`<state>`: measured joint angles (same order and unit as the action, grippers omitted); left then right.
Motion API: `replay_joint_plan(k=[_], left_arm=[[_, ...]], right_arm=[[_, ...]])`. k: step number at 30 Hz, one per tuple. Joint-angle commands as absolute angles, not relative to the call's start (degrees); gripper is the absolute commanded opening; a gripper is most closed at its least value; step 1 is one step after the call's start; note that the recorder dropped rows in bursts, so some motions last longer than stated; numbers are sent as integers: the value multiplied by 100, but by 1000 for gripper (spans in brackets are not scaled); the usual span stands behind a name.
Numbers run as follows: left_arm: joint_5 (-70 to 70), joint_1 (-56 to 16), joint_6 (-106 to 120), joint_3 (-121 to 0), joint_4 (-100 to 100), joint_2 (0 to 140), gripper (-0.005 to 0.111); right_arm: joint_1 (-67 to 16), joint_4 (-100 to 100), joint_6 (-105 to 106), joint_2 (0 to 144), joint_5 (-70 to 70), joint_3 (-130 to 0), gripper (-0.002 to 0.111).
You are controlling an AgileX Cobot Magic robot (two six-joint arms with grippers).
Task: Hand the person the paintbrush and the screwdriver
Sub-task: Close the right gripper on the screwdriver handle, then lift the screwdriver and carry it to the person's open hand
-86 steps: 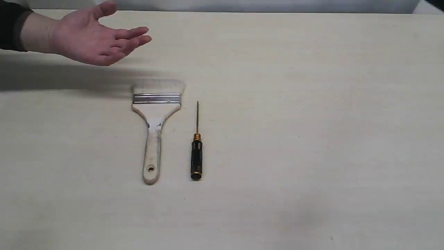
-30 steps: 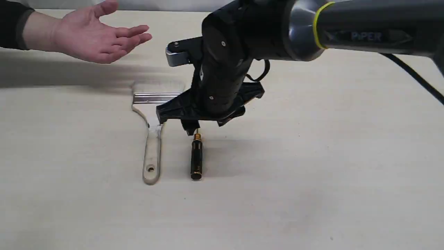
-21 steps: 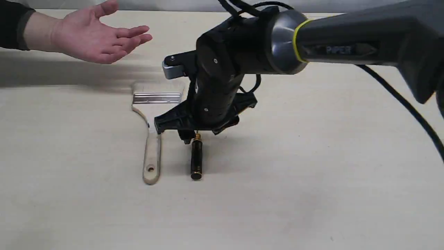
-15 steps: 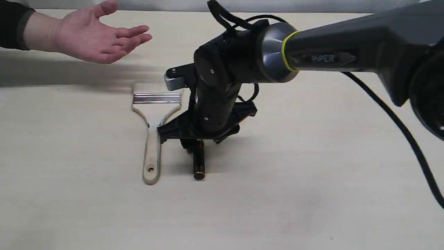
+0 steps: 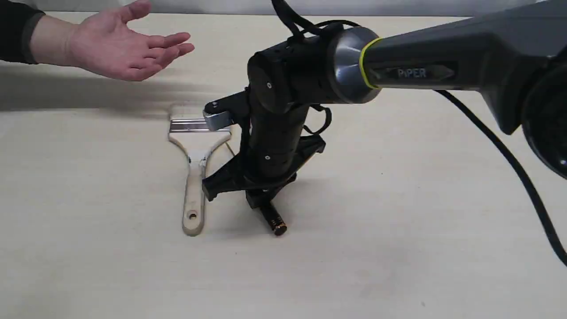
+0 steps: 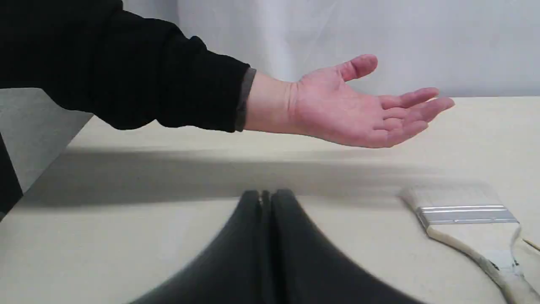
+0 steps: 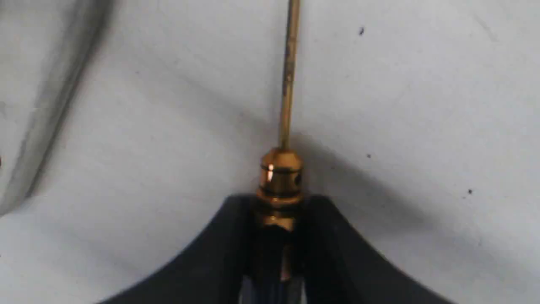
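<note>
Near the middle of the counter (image 5: 398, 248), right claw (image 5: 261, 204) points down, clamped on the screwdriver (image 5: 274, 223). Black handle sits between the fingers. The gold-banded butt end sticks out below the claw, slanting toward the near right. Cannot tell whether it touches the counter. Right wrist view: right claw (image 7: 279, 203) grips the screwdriver (image 7: 282, 171) just behind the front gold collar; the thin shaft runs straight out past the fingertips. Paintbrush (image 5: 197, 164) lies flat just left of the claw, apart from it. Person's hand (image 5: 119, 48) is held open, palm up, far left. Left claw (image 6: 265, 197): fingers pressed together, nothing between them, well short of the paintbrush (image 6: 464, 213) and hand (image 6: 350, 105).
</note>
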<state>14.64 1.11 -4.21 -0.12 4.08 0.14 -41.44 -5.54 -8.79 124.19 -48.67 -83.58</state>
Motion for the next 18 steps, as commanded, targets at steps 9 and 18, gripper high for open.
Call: replay_joint_plan(k=[9,18], left_arm=[[1431,64,-432,0,390,0,0],[1431,64,-432,0,390,0,0]], right_arm=[[-4140,-686,-711,11148,-4981,-8321,4],[-4140,-700,-666,9805,-4549,-8807,4]])
